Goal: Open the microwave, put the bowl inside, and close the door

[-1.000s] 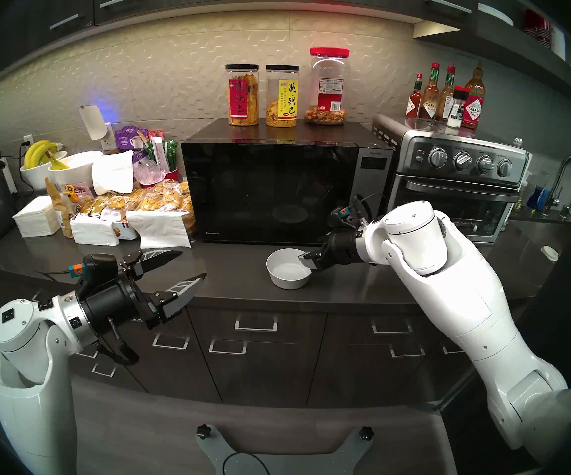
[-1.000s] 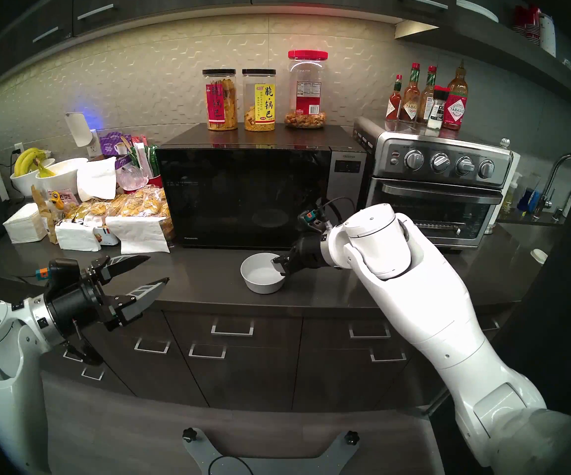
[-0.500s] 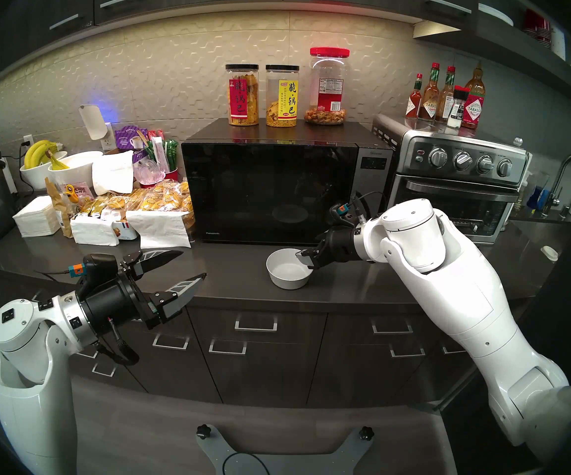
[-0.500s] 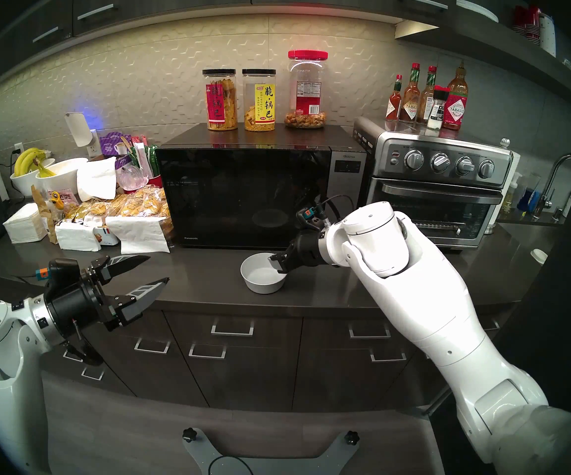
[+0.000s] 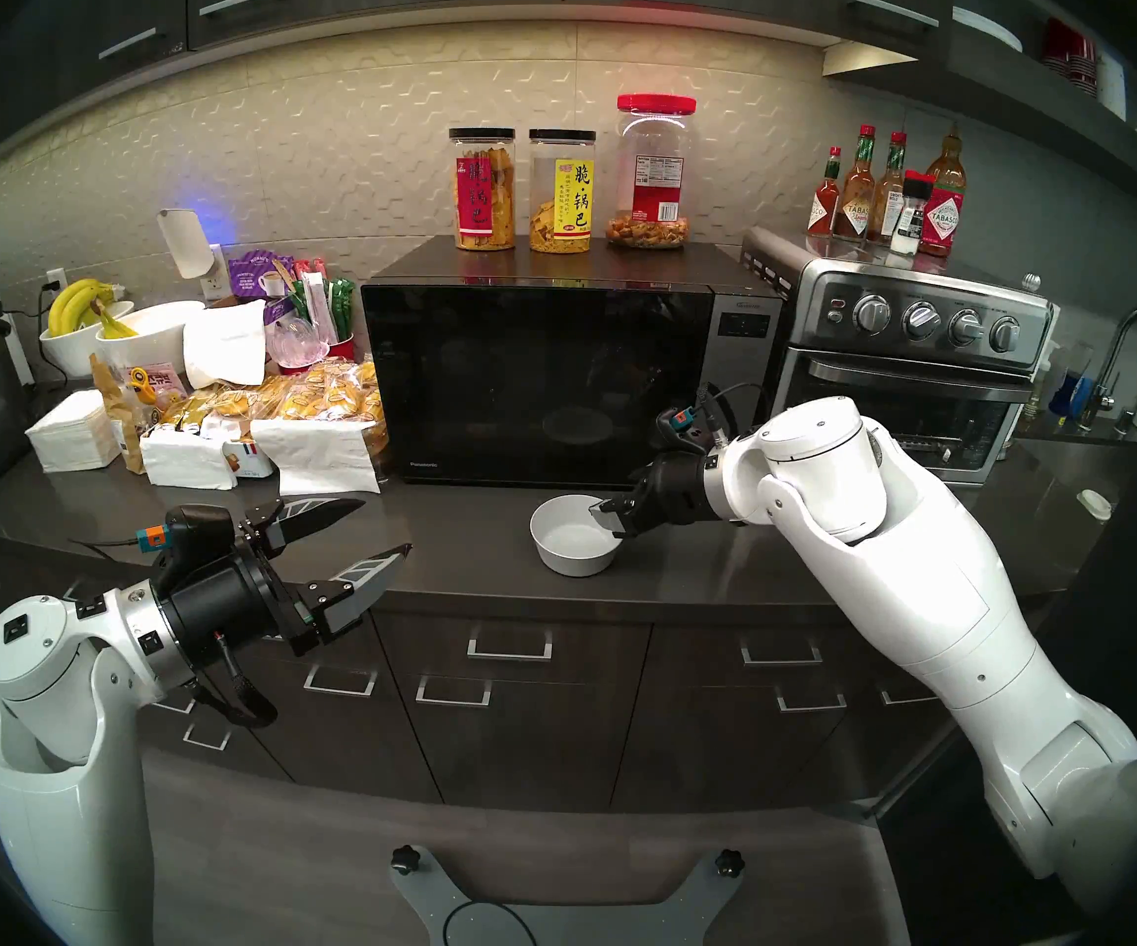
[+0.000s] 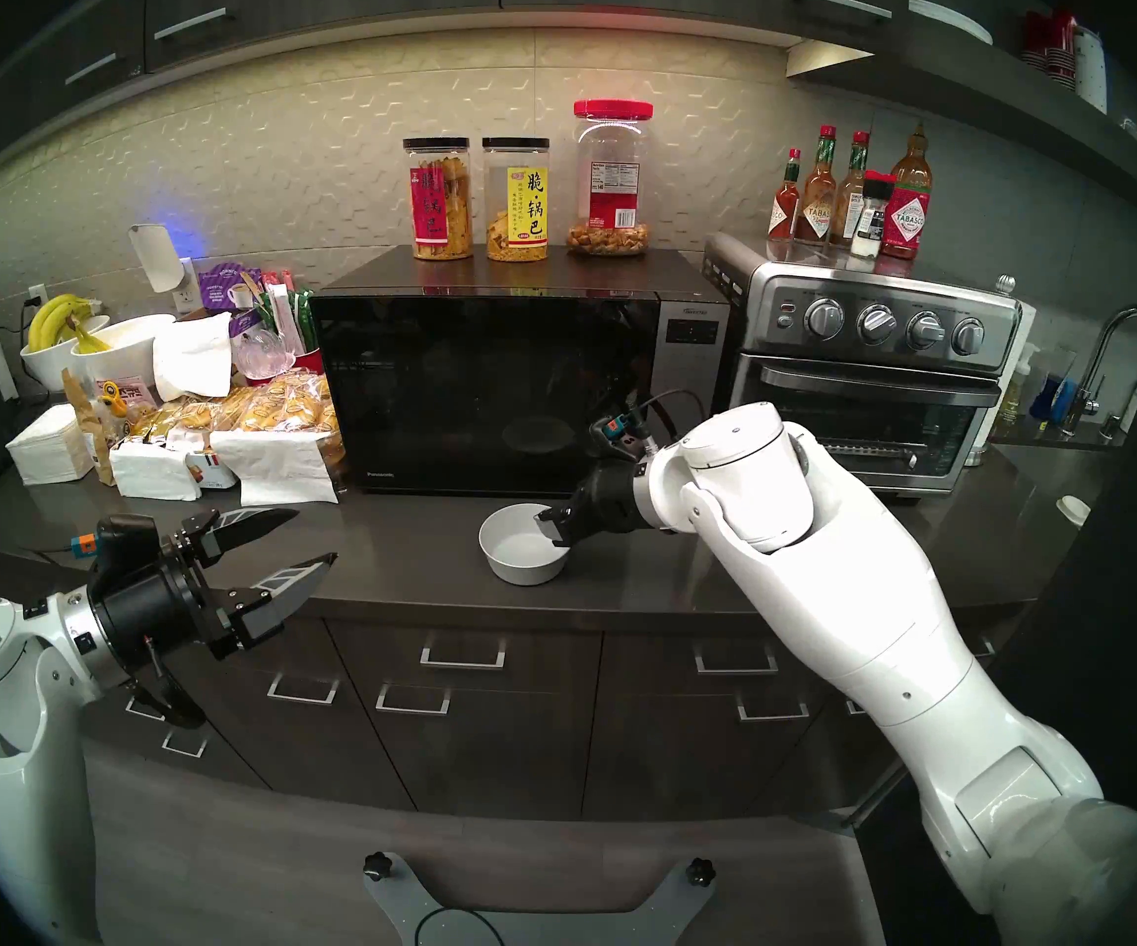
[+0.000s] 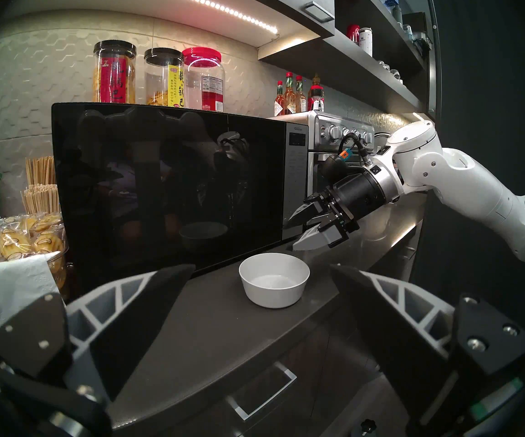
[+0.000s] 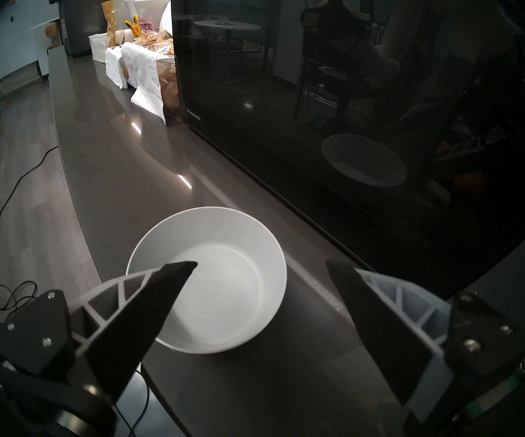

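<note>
The surface (image 5: 456, 549) is a dark counter that carries all the appliances. The microwave (image 5: 552, 378) stands at its centre, with three snack jars (image 5: 562, 190) on its top and the toaster oven (image 5: 907, 378) directly at its right side. The door (image 5: 531, 385) is flush with the cabinet, fully closed; the grey control strip (image 5: 743, 378) lies at its right edge.

The bowl (image 5: 576, 535) rests upright and empty on the surface, just in front of the door's lower right portion.

The right end effector (image 5: 610, 514) points down and to the left above the bowl's right rim, its fingers spread wide and holding nothing. The left end effector (image 5: 374, 528) hangs level off the front edge of the surface, well apart from the bowl, also spread and empty.

Step in hand, as judged: none of the three steps is complete. The right arm appears positioned to take the bowl, although the door is not yet open. The next move calls either for lowering one finger inside the rim and one outside before closing, or for opening the door first.

View differences: the right wrist view shows one fingertip (image 8: 179, 269) over the bowl's interior and the other well clear, toward the door. The left wrist view shows a visible gap between the right end effector (image 7: 299, 234) and the bowl's (image 7: 273, 280) rim, which the head views do not resolve. The head views alone show both arms together.
</note>
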Robot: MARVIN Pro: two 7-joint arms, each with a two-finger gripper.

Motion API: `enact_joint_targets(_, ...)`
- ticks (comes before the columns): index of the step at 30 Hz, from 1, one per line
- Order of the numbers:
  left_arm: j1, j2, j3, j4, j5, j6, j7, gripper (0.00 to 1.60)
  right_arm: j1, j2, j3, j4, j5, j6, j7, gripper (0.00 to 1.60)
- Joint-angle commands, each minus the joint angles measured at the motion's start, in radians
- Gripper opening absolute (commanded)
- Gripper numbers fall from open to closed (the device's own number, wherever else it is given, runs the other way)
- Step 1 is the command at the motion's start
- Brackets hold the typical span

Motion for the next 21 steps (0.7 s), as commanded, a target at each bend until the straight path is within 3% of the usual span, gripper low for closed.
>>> enact_joint_targets(1, -0.002, 0.001, 0.001, -0.011, -0.002, 0.002, -0.002, 1.60, 0.038, -0.016, -0.008, 0.002, 0.048, -0.003, -0.081, 1.60)
enact_joint_targets(21, -0.003, 0.000, 0.001, -0.011, -0.001, 0.003, -0.003, 1.60, 0.073, -0.036, -0.091, 0.045, 0.209, -0.003, -0.330, 1.60)
